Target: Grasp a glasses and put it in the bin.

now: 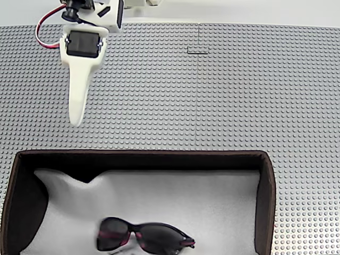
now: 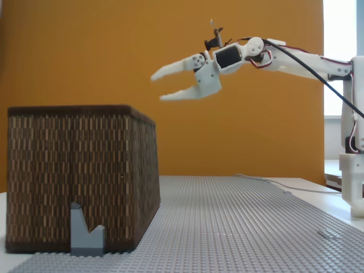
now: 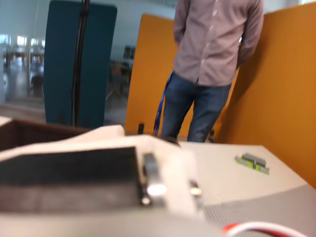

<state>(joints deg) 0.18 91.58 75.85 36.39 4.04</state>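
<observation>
Sunglasses-wise, the glasses (image 1: 144, 237) already lie on the white foam inside the bin (image 1: 264, 202), long axis running across the top-down fixed view, while the gripper (image 2: 161, 87) hangs empty with fingers spread, high and clear beyond the bin's far wall.

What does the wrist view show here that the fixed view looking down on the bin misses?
Wrist view alone: a person standing by orange panels, and small bricks on the table. A fixed view from above alone: the glasses lying on the bin's white lining, and the hand over the studded mat. Both: the bin.
</observation>
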